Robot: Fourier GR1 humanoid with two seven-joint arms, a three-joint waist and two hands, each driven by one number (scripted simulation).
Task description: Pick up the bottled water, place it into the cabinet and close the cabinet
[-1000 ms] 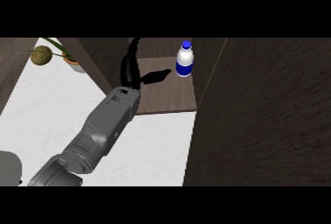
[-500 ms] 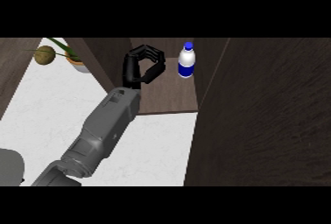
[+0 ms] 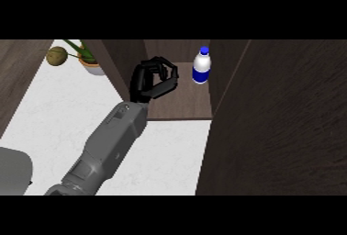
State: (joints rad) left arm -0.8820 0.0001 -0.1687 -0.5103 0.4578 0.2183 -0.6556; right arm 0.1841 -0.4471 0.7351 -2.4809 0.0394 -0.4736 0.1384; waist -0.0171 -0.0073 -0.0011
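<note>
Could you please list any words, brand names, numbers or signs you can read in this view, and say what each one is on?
None can be read. The bottled water in the cabinet has a blue label band, but no lettering shows on it. No other surface carries any text.

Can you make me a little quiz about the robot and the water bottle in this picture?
1. True or false: the bottled water stands upright inside the cabinet.
2. What is the hand holding? A) the bottle B) nothing C) the potted plant
3. Fill in: the big dark cabinet door at the right stands ____.

Key:
1. True. It stands on the shelf with its blue cap up.
2. B. The fingers are curled, and the bottle stands apart, to the hand's right.
3. Open. The cabinet is not yet closed.
</note>
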